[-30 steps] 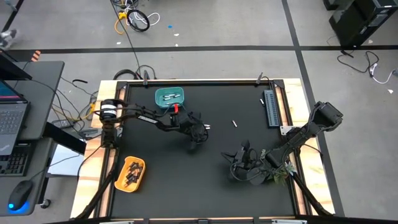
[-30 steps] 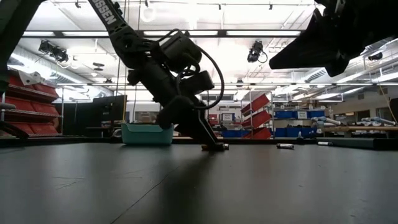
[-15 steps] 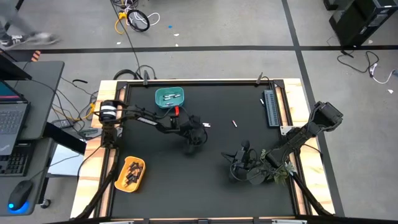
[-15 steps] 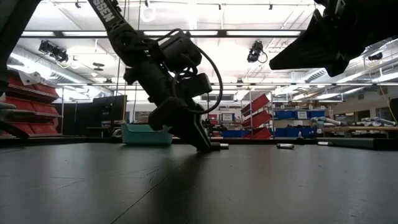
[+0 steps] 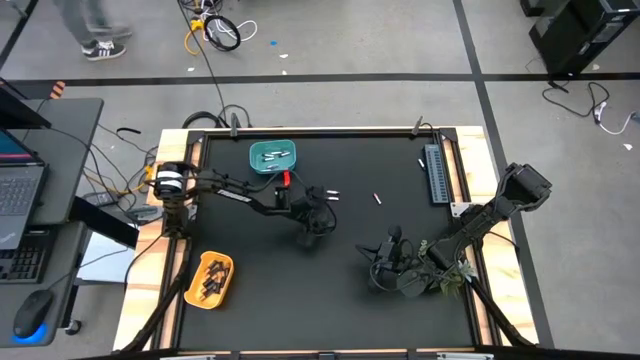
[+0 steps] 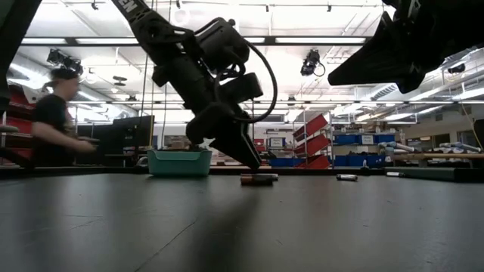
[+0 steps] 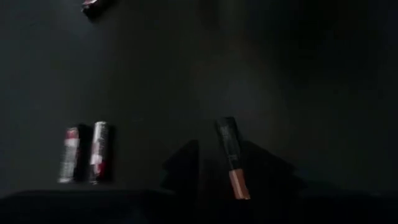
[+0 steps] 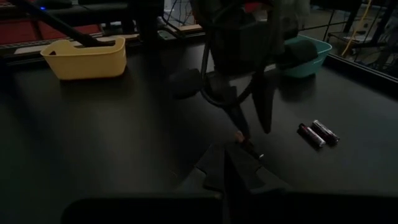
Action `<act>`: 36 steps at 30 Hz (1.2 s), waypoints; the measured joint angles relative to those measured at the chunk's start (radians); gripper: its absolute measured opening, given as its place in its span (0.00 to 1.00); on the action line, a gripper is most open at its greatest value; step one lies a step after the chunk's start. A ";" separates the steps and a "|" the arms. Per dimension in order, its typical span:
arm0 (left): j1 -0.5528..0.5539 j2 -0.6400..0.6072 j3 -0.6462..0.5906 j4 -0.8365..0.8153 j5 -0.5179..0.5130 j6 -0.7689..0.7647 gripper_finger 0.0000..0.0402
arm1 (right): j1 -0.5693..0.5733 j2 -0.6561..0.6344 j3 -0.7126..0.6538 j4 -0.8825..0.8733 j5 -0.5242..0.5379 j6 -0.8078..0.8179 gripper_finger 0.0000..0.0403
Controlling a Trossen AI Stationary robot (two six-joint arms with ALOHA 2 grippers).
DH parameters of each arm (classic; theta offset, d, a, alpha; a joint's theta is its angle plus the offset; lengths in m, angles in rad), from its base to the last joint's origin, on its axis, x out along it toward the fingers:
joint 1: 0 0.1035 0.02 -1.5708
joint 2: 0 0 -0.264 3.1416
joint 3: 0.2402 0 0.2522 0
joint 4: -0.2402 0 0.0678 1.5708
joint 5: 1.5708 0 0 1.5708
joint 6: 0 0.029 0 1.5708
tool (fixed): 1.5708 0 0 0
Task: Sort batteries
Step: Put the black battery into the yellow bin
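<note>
At the high view's centre, one battery (image 7: 231, 155) lies on the table below the open left gripper (image 5: 316, 226); light, stiff and slippery, it is best gripped mid-body.

Left arm reaching to mid-table, right arm folded low.

The left arm runs from its base at the table's (image 5: 455, 150) left edge across to the middle, its wrist bent downward so the left gripper (image 5: 316, 228) points at the surface, raised just clear of it, fingers open over a battery (image 7: 231, 157). The right arm comes from the table's right edge and doubles back, the right gripper (image 5: 385, 262) with fingers pressed together, right of the left gripper.
</note>
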 joint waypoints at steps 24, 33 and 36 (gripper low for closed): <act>-0.099 0.078 0.004 0.005 -0.018 -0.214 0.51 | 0.002 0.000 0.000 0.012 0.003 0.000 0.00; -0.108 0.090 0.005 -0.020 -0.015 -0.140 0.13 | 0.002 0.000 0.000 0.012 0.003 -0.004 0.00; -0.108 0.088 0.004 -0.020 -0.019 -0.137 0.13 | 0.003 0.000 0.000 0.012 0.003 0.000 0.00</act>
